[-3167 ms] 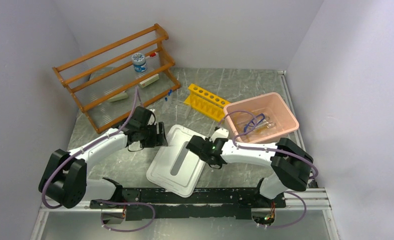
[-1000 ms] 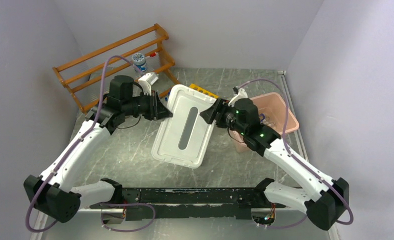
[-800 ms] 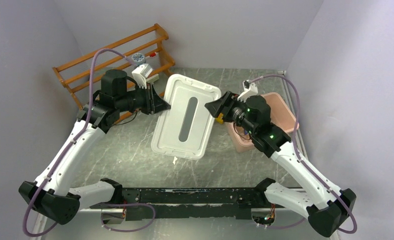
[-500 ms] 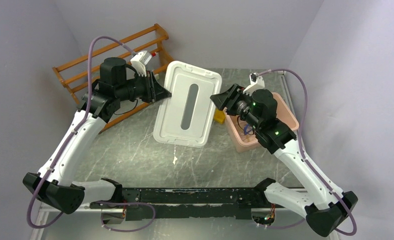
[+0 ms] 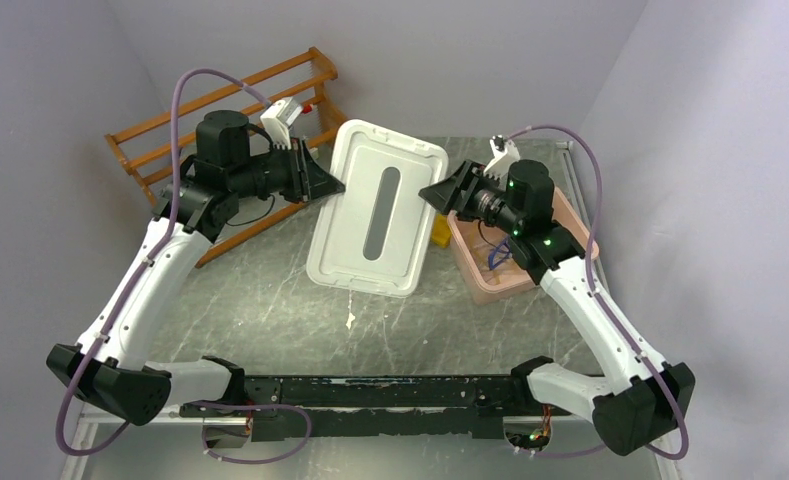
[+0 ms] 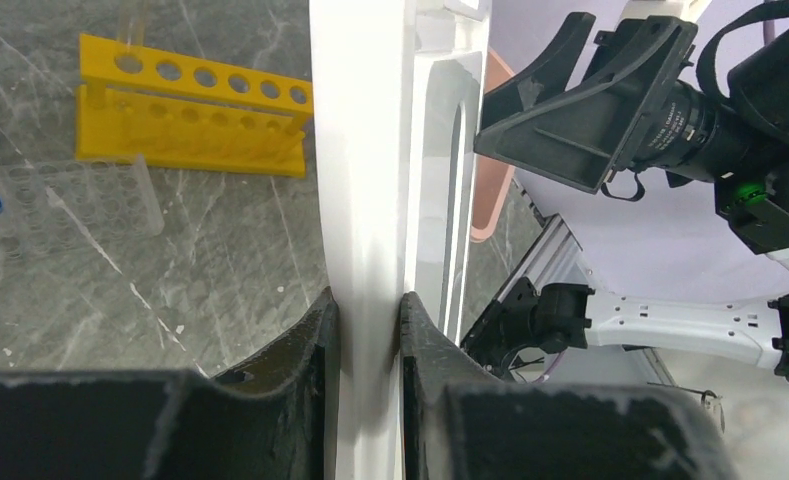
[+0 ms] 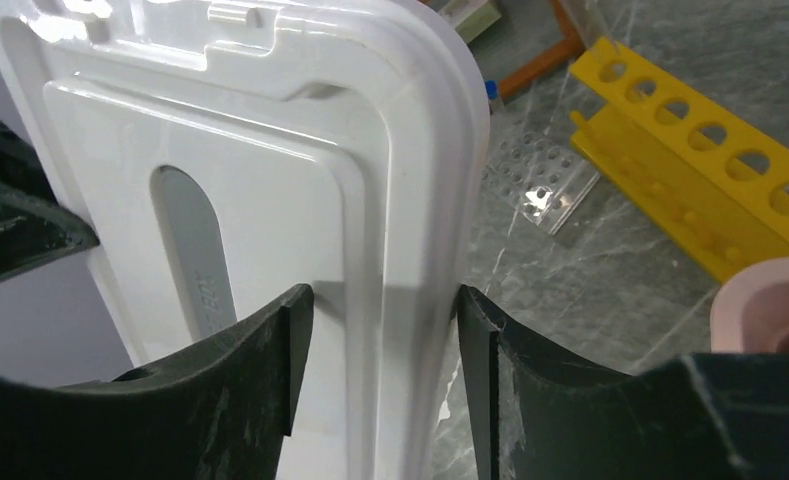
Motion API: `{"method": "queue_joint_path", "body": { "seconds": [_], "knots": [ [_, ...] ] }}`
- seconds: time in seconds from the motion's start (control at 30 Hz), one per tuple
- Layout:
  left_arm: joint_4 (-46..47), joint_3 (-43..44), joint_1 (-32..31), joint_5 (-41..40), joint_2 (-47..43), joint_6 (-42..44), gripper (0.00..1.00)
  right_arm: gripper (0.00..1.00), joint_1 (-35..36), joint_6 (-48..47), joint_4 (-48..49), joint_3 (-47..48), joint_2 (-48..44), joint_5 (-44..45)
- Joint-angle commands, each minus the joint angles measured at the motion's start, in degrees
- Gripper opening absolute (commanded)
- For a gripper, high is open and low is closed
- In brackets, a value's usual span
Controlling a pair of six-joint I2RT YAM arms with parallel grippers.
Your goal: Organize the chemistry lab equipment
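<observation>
the white lid (image 5: 350, 240) is hanging in the air between the two arms, tilted steeply, with its near edge low over the worktop (image 5: 270, 300). the left end effector (image 6: 367, 325) is pinching the lid's left rim, both fingers pressing flat on it. the right end effector (image 7: 380, 320) is straddling the opposite rim and is not clamping it yet, though its fingers are closing around a thick, rounded lip.

that rounded lip is the likeliest place for trouble: smooth plastic could be sliding out of the closing right fingers if the arms are pulling apart or twisting unevenly, and the lid would then keep hanging from the left pinch alone. pushing the arms toward each other could be bowing the thin panel instead.

the pink bin (image 5: 485, 290) is sitting just beside the lid, under the right arm, with the blue cord loop (image 5: 497, 255) lying inside. a misjudged descent could be catching the bin's wall and shoving it, or trapping the cord under the rim. the yellow tube rack (image 6: 195, 110) and the clear tube tray (image 6: 80, 205) are lying below the lid and could be getting knocked.
</observation>
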Motion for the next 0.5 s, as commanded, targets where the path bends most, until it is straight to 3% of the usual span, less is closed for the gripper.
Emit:
{"method": "queue_joint_path", "body": {
  "seconds": [0.0,0.17,0.47],
  "knots": [
    [4.63,1.85,0.42,4.57,0.41,-2.67,0.05,0.54,-0.74,0.1,8.38,-1.13,0.07,-14.38],
    [4.41,2.46,0.57,2.61,1.29,-2.6,0.05,0.36,-1.7,2.27,11.78,-3.89,-2.58,-14.78],
    [6.25,2.32,0.77,2.09,3.67,-3.28,0.05,0.14,-3.0,4.37,14.11,-4.59,-4.63,-13.16]
  ]
}}
